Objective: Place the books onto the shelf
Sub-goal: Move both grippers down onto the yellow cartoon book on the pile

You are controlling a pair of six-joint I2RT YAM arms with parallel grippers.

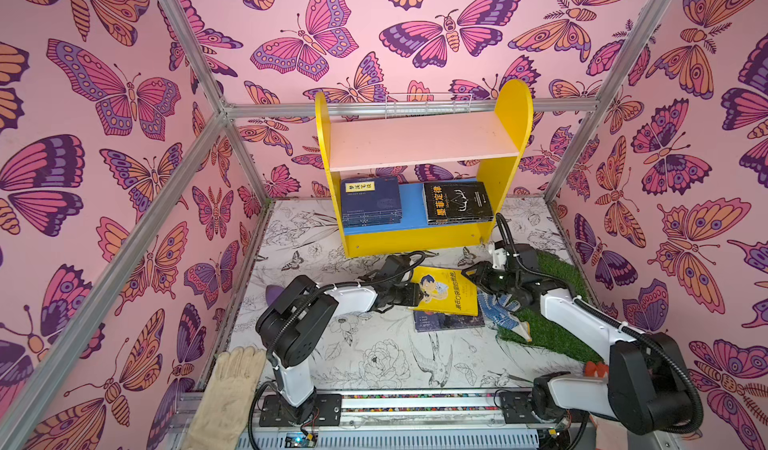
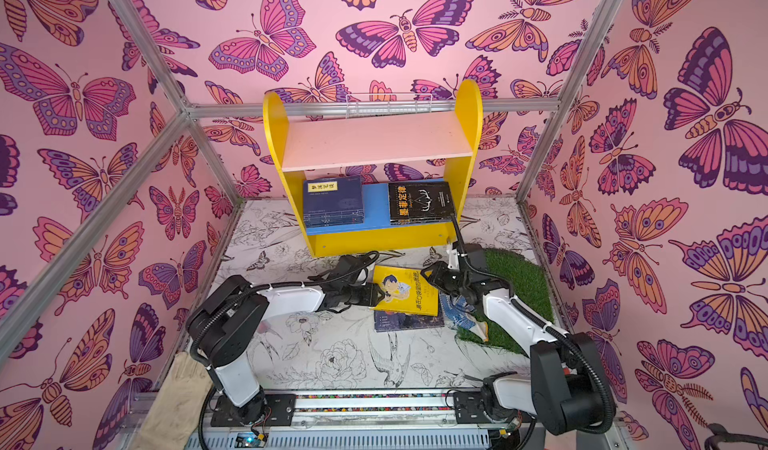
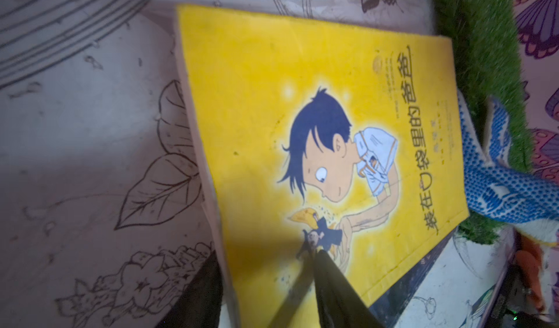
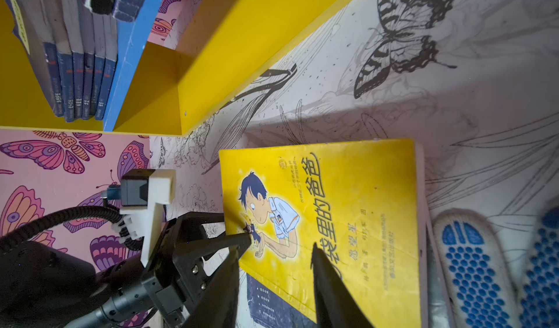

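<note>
Yellow cover up, a yellow book (image 1: 446, 290) lies on the tabletop (image 1: 374, 352) just in front of the shelf (image 1: 512, 107). It rests slantwise on a dark book (image 1: 451, 324), so its left edge seems to sit a little clear of the surface, which is likely why the left gripper (image 1: 417, 296) comes at it from that side. In the left wrist view one finger (image 3: 332, 284) sits on the cover and the other (image 3: 205, 290) runs beside or under the page edge. The jaws are narrow and straddle the edge, but I cannot tell whether they have truly clamped it.

The right gripper (image 1: 471, 272) is at the opposite corner of the same book, jaws parted with nothing between them. It looks placed to steady or take the far side, since a thin paperback would probably sag if lifted by one edge alone.

On the blue lower board (image 1: 413, 207), navy books (image 1: 370, 201) lie stacked flat at the left and a black book (image 1: 457, 202) tops a second stack at the right. This leaves a strip between them, and the pink upper board (image 1: 419, 140) carries nothing. Only the two books on the tabletop appear left, so the task seems well along.

A blue dotted glove (image 1: 498, 306) lies against the yellow book's right edge, partly on a green mat (image 1: 557, 286) — something the book or the right gripper could drag along.
</note>
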